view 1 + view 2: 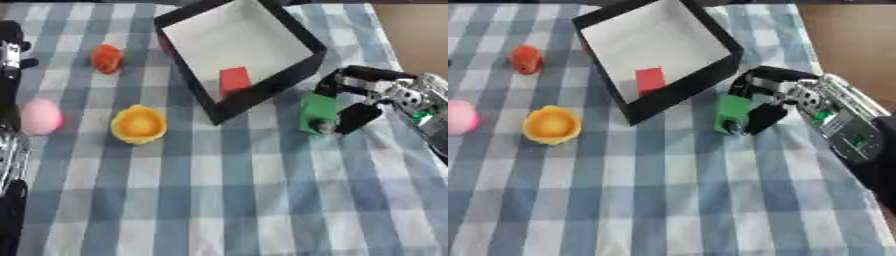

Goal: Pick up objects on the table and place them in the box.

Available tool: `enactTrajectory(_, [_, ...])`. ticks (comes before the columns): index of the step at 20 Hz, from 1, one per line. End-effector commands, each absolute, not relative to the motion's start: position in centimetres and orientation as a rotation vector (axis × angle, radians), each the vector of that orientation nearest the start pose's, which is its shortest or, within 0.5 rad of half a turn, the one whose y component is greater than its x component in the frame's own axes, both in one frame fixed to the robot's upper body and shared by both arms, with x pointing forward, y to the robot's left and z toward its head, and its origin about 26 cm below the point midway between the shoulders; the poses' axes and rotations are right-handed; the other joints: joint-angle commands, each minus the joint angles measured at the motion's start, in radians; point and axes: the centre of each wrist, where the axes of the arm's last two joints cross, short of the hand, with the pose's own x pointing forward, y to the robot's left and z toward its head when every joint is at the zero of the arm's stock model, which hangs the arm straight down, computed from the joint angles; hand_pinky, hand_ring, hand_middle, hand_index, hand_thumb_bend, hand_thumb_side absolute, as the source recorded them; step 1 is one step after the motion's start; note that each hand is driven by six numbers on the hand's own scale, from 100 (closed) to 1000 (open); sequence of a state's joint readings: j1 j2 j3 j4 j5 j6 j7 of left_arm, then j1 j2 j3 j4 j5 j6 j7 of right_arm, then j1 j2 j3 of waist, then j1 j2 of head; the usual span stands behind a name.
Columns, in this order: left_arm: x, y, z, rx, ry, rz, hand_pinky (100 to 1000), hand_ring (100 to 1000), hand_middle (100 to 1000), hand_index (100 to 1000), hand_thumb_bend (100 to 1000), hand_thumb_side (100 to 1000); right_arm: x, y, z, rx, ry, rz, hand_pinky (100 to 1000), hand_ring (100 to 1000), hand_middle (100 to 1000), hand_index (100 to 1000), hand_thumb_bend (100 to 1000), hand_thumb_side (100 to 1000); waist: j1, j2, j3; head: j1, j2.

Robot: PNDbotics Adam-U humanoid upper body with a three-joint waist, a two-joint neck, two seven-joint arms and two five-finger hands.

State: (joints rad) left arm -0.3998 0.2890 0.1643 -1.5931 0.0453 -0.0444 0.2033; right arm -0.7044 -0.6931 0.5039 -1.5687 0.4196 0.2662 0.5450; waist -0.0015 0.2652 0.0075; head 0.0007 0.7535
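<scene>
A black box with a white floor stands tilted at the top centre, and a red block lies in its near corner. Just right of the box's near wall is a green block, and my right hand is curled round it from the right, thumb low and fingers over its top. On the checked cloth to the left lie an orange-red object, a pink ball and a yellow cup-like thing. My left hand shows only partly at the left edge.
The blue and white checked cloth covers the table. Bare brown surface shows past the cloth's right edge at the top right. My left arm runs along the left border.
</scene>
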Motion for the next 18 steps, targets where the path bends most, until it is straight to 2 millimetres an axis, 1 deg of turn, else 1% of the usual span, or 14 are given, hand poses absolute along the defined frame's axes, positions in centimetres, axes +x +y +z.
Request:
enactTrajectory(1, [36.2,31.6,15.6,0.371,-2.091,0.067,674,744,692,821,462,647,37.1,-23.5,23.6,-0.572,-1.382,1.551,840,661,556,621,162,270,0.006,-0.017,-0.002,0.004,0.001])
enactTrajectory(2, [36.2,31.6,15.7,0.372,-2.091,0.068,674,744,692,821,462,647,36.7,-23.5,24.6,-0.569,-1.409,1.563,838,654,548,613,143,263,0.005,-0.018,-0.003,0.005,0.001])
enactTrajectory(5, [36.1,31.7,15.7,0.376,-2.091,0.068,674,744,692,821,462,647,35.8,-23.7,27.7,-0.575,-1.49,1.582,836,651,547,611,131,257,0.002,-0.021,-0.005,0.007,0.001])
enactTrajectory(7, [36.1,31.7,15.7,0.379,-2.091,0.067,674,744,692,821,463,646,35.3,-23.6,29.8,-0.576,-1.547,1.593,838,649,547,611,107,237,0.001,-0.022,-0.007,0.007,0.0])
enactTrajectory(10, [36.1,31.7,15.7,0.379,-2.092,0.067,674,744,693,821,462,646,35.1,-23.1,32.6,-0.557,-1.61,1.595,839,649,549,611,100,223,0.0,-0.023,-0.007,0.006,-0.002])
enactTrajectory(14, [36.1,31.7,15.7,0.377,-2.094,0.064,674,744,693,821,466,645,35.8,-22.0,35.2,-0.559,-1.657,1.592,840,652,554,617,100,221,-0.001,-0.024,-0.006,0.003,-0.006])
enactTrajectory(18, [36.1,31.5,15.8,0.371,-2.098,0.063,673,744,693,820,468,644,37.4,-20.4,36.7,-0.579,-1.669,1.588,839,658,560,624,109,226,-0.002,-0.021,-0.002,-0.005,-0.014])
